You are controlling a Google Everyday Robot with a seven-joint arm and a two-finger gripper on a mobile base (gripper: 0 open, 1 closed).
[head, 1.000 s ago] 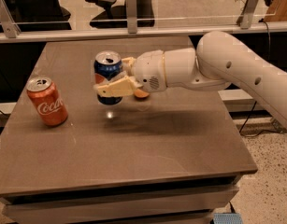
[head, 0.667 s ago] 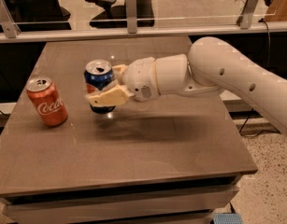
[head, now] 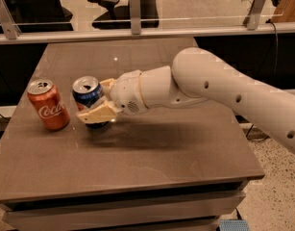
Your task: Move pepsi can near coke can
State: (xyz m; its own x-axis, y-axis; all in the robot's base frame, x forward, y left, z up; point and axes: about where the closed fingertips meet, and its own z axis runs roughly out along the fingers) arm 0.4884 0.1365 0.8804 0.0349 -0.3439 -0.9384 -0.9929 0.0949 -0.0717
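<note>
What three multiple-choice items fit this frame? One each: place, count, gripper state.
1. Where is the pepsi can relative to the coke can?
A. on top of it
B. beside it, to the picture's right, with a gap
C. behind it, touching

2. How many cans are over the table?
A. one
B. two
C. four

3. The gripper is:
A. open, clear of both cans
B. shut on the coke can
C. shut on the pepsi can

Key:
1 B, table surface shows between the two cans.
2 B, one red and one blue.
3 C, it clasps the blue can over the table's left half, with the red can standing free.
</note>
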